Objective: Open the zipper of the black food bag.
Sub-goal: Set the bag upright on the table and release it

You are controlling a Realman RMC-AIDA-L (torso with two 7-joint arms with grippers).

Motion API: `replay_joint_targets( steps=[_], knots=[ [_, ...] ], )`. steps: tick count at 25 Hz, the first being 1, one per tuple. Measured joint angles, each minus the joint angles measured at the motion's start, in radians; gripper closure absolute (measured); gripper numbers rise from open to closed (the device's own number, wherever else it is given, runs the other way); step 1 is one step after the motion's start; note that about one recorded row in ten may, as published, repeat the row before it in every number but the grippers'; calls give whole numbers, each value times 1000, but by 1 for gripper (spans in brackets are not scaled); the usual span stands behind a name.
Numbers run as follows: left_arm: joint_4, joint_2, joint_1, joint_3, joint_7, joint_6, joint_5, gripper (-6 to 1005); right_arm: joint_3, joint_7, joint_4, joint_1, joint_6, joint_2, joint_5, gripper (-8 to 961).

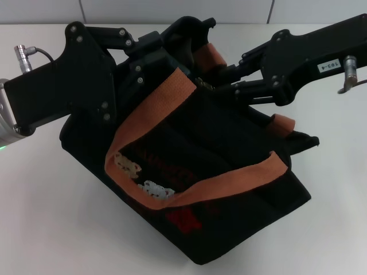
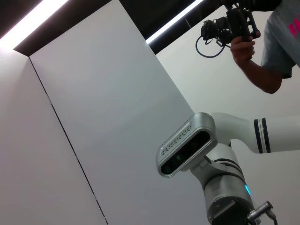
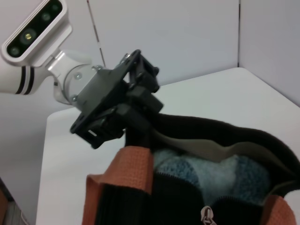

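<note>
Head view shows the black food bag (image 1: 229, 189) lying tilted on the white table (image 1: 46, 229), with its front side facing up. On that front are small bear patches (image 1: 143, 177) and a red mark (image 1: 184, 219). One orange-brown strap (image 1: 172, 137) loops across the front, and the other strap (image 1: 213, 56) pokes up at the far edge. The left gripper (image 1: 172, 37) reaches over the far top edge of the bag from the left, and its fingers are closed on the bag's rim there. The right gripper (image 1: 221, 86) comes in from the right and sits at the top of the bag, just beside the far strap (its fingertips are lost against the black cloth, so I cannot tell if they are spread or pinching). Right wrist view looks down at the bag's top, where the mouth is partly open and something soft and light blue (image 3: 220, 171) shows inside. The zipper (image 3: 187, 183) runs along the near top edge, and its small silver pull tab (image 3: 206, 216) hangs at the lower edge of that picture. Left wrist view shows only white walls (image 2: 93, 117), the robot's right arm with its wrist camera (image 2: 185, 145), and a person's hand (image 2: 243, 47) holding a camera rig up high.
</note>
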Motion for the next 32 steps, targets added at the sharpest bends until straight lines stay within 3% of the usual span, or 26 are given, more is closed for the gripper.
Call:
replay_joint_targets(
  steps=[9, 26, 32],
  knots=[
    [0, 0, -6, 1, 0, 0, 0, 897, -70, -50, -16, 10, 22, 2, -16, 627],
    [0, 0, -11, 3, 0, 3, 2, 897, -144, -52, -29, 21, 88, 4, -80, 752],
    [-1, 0, -11, 3, 0, 4, 4, 896, -134, -52, -60, 2, 90, 5, -76, 862]
  ],
)
